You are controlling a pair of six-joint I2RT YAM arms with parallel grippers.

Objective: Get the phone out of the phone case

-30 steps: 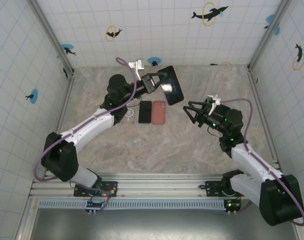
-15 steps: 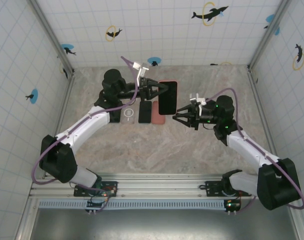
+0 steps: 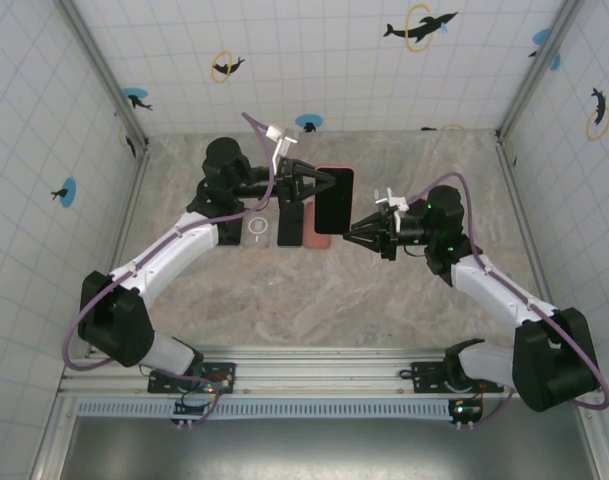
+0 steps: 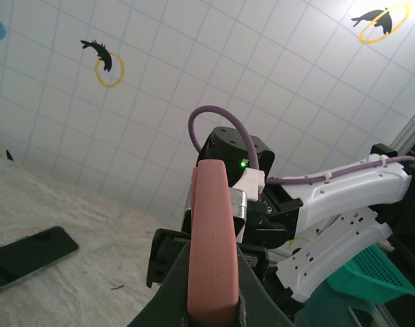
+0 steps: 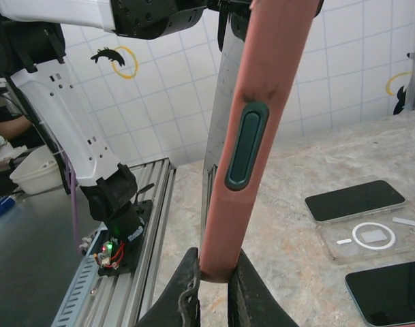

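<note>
1. Left end effector (image 3: 322,183) is clamped on the left long edge of the phone case (image 3: 334,170). It holds the case aloft over the worktop (image 3: 404,300), with the phone (image 3: 334,205) seated inside.
2. I read the phone's long axis as running far-to-near between the two arms. A spare black handset (image 3: 290,224) lies flat below.
3. Right end effector (image 3: 357,228) is closed on the case's near right corner, and its fingers (image 5: 187,286) pinch the pink rim.
4. Both arms are in contact. My judgement is that the right one, at the corner, is better placed to peel the rim off.
</note>
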